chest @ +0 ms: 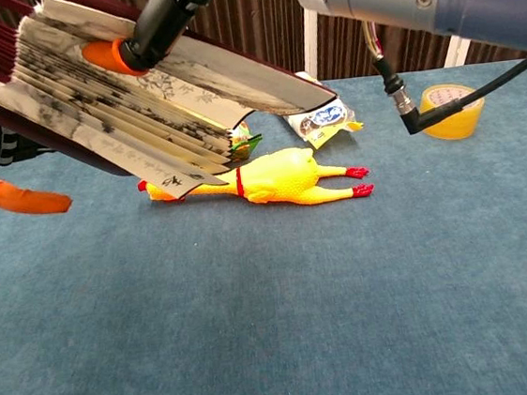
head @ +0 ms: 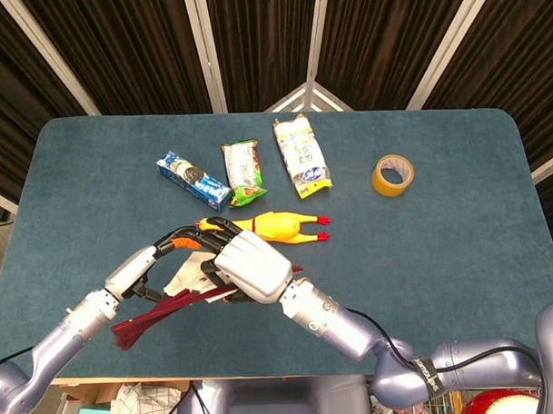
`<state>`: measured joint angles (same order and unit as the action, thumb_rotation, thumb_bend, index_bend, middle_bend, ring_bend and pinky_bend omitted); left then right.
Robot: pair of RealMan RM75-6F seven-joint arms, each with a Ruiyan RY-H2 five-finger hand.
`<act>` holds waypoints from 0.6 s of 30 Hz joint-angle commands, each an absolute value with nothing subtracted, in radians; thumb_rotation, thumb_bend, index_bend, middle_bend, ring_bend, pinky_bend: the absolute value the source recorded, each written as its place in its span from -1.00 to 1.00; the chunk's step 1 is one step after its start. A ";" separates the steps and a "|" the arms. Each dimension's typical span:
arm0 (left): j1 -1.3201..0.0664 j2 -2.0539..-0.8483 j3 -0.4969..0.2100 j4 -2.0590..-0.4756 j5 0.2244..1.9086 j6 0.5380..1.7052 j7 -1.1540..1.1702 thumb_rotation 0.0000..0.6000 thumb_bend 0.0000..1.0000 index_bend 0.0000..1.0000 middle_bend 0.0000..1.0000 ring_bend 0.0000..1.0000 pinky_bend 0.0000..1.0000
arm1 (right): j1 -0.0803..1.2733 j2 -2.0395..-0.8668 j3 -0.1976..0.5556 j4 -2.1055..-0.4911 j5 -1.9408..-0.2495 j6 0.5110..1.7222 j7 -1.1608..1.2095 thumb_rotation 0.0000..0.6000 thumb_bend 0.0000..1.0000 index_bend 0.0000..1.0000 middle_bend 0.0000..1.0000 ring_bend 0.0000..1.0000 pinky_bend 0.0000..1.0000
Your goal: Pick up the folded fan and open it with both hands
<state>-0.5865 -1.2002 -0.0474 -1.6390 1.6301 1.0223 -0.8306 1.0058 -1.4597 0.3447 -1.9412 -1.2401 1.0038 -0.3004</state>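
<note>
- Fan point(head: 184, 281) sits lower left of the frame, lifted off the desk point(head: 440, 219), partly spread
- Right hand point(head: 251, 267) grips its top
- Left hand point(head: 138, 271) reaches for the lower edge; a weak pinch risks tearing or dropping it

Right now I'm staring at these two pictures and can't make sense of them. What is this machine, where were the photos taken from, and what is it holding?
It is a robot with two arms, each ending in a robot hand with fingers, steered remotely by a person. One picture looks down from a camera on its head; the other looks forward, low over the table, from its chest.

The robot is holding a paper fan with dark red ribs: the right robot hand grips it from above, and the left robot hand reaches in from the side with orange fingertips. In the chest picture the fan's folds are partly spread.

On the blue table lie a yellow rubber chicken, three snack packets and a roll of tape.
</note>
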 commanded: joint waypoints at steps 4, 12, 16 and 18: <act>-0.587 -1.208 -0.048 -1.635 1.614 1.041 -0.840 1.00 -0.42 -0.44 -1.00 -1.00 -1.00 | 1.006 -1.455 0.343 -1.948 -1.237 1.008 -0.302 1.00 -0.13 0.74 -0.67 -0.49 -0.68; -0.596 -1.216 -0.045 -1.630 1.615 1.058 -0.851 1.00 -0.21 -0.34 -1.00 -1.00 -1.00 | 1.006 -1.454 0.335 -1.943 -1.236 1.014 -0.306 1.00 -0.13 0.74 -0.67 -0.49 -0.67; -0.601 -1.219 -0.043 -1.623 1.611 1.059 -0.838 1.00 -0.15 -0.33 -1.00 -1.00 -1.00 | 1.002 -1.452 0.333 -1.944 -1.237 1.018 -0.296 1.00 -0.12 0.74 -0.67 -0.49 -0.68; -0.606 -1.223 -0.045 -1.620 1.602 1.052 -0.826 1.00 -0.15 -0.34 -1.00 -1.00 -1.00 | 1.001 -1.451 0.331 -1.946 -1.241 1.020 -0.290 1.00 -0.12 0.74 -0.67 -0.49 -0.67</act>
